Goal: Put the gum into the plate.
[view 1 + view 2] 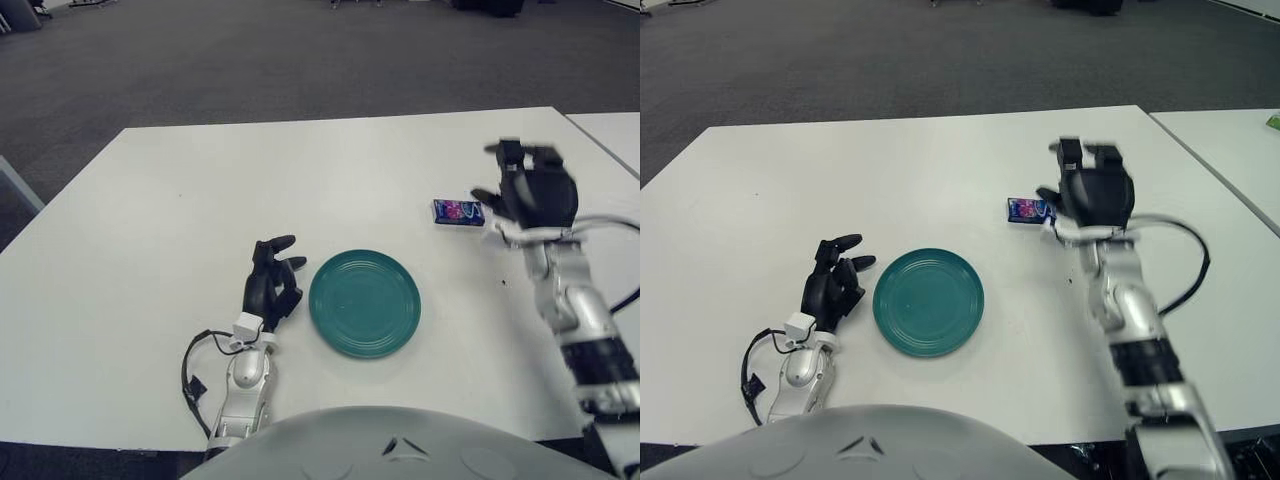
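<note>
A small blue and purple gum pack (458,212) lies flat on the white table (200,180), to the right of and beyond a round teal plate (364,302). The plate holds nothing. My right hand (528,188) is just to the right of the gum, fingers spread and holding nothing, with one fingertip close to the pack's right end. I cannot tell whether it touches the pack. My left hand (273,278) shows just left of the plate, fingers relaxed and empty.
A second white table (615,130) stands at the far right with a narrow gap between. A black cable (190,375) loops beside my left forearm. Grey carpet lies beyond the table's far edge.
</note>
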`<action>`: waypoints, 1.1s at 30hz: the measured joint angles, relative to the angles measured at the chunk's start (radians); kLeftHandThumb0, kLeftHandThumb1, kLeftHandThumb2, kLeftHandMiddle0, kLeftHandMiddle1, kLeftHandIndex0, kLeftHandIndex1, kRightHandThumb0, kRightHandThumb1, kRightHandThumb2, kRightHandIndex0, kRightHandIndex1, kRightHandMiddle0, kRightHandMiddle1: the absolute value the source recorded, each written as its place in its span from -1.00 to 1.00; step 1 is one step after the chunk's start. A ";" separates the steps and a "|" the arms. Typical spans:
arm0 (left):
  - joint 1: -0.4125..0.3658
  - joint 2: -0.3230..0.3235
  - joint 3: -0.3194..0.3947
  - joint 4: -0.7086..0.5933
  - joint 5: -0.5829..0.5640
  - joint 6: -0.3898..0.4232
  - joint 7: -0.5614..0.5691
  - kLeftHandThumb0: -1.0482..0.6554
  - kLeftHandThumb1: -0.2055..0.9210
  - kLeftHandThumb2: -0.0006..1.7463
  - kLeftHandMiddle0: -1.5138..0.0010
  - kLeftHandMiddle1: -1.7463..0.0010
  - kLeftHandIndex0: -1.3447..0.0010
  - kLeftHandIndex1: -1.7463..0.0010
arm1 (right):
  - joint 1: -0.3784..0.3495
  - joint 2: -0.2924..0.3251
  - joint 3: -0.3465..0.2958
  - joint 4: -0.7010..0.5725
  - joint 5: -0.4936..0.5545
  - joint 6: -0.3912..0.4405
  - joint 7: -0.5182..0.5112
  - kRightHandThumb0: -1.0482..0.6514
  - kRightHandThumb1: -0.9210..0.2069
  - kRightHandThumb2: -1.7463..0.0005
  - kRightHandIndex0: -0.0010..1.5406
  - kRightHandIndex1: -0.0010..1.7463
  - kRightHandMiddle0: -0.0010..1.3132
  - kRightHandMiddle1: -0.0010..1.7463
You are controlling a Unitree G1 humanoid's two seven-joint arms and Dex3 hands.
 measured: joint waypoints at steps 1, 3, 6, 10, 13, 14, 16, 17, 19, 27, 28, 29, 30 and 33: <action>0.000 0.000 -0.001 -0.001 0.000 0.001 0.000 -0.68 1.00 0.03 0.48 -0.32 0.87 -0.48 | -0.024 -0.008 0.011 0.014 -0.003 0.003 0.016 -0.70 -1.00 0.61 -0.75 -0.64 -1.00 0.02; 0.000 0.000 -0.003 -0.003 0.001 0.005 0.000 -0.68 1.00 0.02 0.47 -0.32 0.86 -0.48 | -0.057 -0.013 0.029 0.047 -0.004 0.005 0.041 -0.71 -1.00 0.60 -0.75 -0.65 -1.00 0.01; 0.003 0.000 -0.006 -0.007 0.000 0.007 0.000 -0.67 1.00 0.02 0.47 -0.33 0.85 -0.48 | -0.089 -0.013 0.059 0.105 0.000 0.006 0.064 -0.73 -1.00 0.59 -0.73 -0.65 -1.00 0.00; 0.011 -0.001 -0.009 -0.016 -0.006 0.010 -0.001 -0.65 1.00 0.02 0.47 -0.33 0.84 -0.48 | -0.131 -0.005 0.108 0.225 0.019 -0.011 0.079 -0.73 -1.00 0.56 -0.71 -0.66 -1.00 0.00; 0.018 -0.001 -0.011 -0.026 -0.015 0.018 -0.002 -0.65 1.00 0.02 0.47 -0.33 0.84 -0.48 | -0.155 0.005 0.141 0.305 0.032 -0.020 0.090 -0.73 -1.00 0.54 -0.70 -0.67 -1.00 -0.01; 0.020 -0.002 -0.012 -0.029 -0.016 0.020 -0.003 -0.64 1.00 0.02 0.47 -0.33 0.85 -0.48 | -0.158 0.008 0.150 0.322 0.038 -0.022 0.091 -0.72 -1.00 0.53 -0.69 -0.68 -1.00 -0.01; 0.024 -0.003 -0.013 -0.036 -0.019 0.024 -0.003 -0.64 1.00 0.02 0.47 -0.32 0.86 -0.47 | -0.164 0.013 0.164 0.348 0.049 -0.027 0.097 -0.72 -1.00 0.51 -0.69 -0.68 -1.00 -0.02; 0.027 -0.003 -0.013 -0.038 -0.019 0.024 -0.003 -0.64 1.00 0.02 0.47 -0.32 0.87 -0.47 | -0.169 0.017 0.171 0.362 0.061 -0.031 0.104 -0.72 -1.00 0.49 -0.68 -0.69 -1.00 -0.02; 0.029 -0.004 -0.015 -0.041 -0.017 0.024 -0.003 -0.64 1.00 0.02 0.47 -0.32 0.87 -0.47 | -0.179 0.022 0.183 0.382 0.077 -0.036 0.121 -0.72 -1.00 0.47 -0.67 -0.69 -1.00 -0.03; 0.035 -0.003 -0.022 -0.051 -0.001 0.034 -0.003 -0.67 1.00 0.04 0.45 -0.32 0.88 -0.47 | -0.210 0.043 0.220 0.433 0.123 -0.062 0.134 -0.71 -1.00 0.43 -0.62 -0.69 -1.00 -0.07; 0.036 -0.003 -0.022 -0.052 -0.001 0.035 -0.003 -0.67 1.00 0.04 0.45 -0.32 0.88 -0.47 | -0.213 0.044 0.224 0.438 0.126 -0.066 0.134 -0.70 -1.00 0.43 -0.61 -0.69 -1.00 -0.07; 0.037 -0.003 -0.022 -0.054 0.000 0.037 -0.003 -0.67 1.00 0.04 0.45 -0.32 0.88 -0.47 | -0.215 0.046 0.228 0.445 0.132 -0.070 0.134 -0.70 -1.00 0.43 -0.61 -0.70 -1.00 -0.08; 0.038 -0.003 -0.022 -0.055 0.001 0.038 -0.003 -0.66 1.00 0.04 0.44 -0.32 0.87 -0.47 | -0.216 0.047 0.232 0.452 0.137 -0.074 0.134 -0.69 -1.00 0.43 -0.59 -0.70 -1.00 -0.09; 0.042 -0.003 -0.021 -0.059 0.000 0.040 -0.002 -0.66 1.00 0.03 0.44 -0.32 0.86 -0.48 | -0.217 0.048 0.245 0.476 0.147 -0.086 0.134 -0.68 -1.00 0.44 -0.58 -0.70 -1.00 -0.12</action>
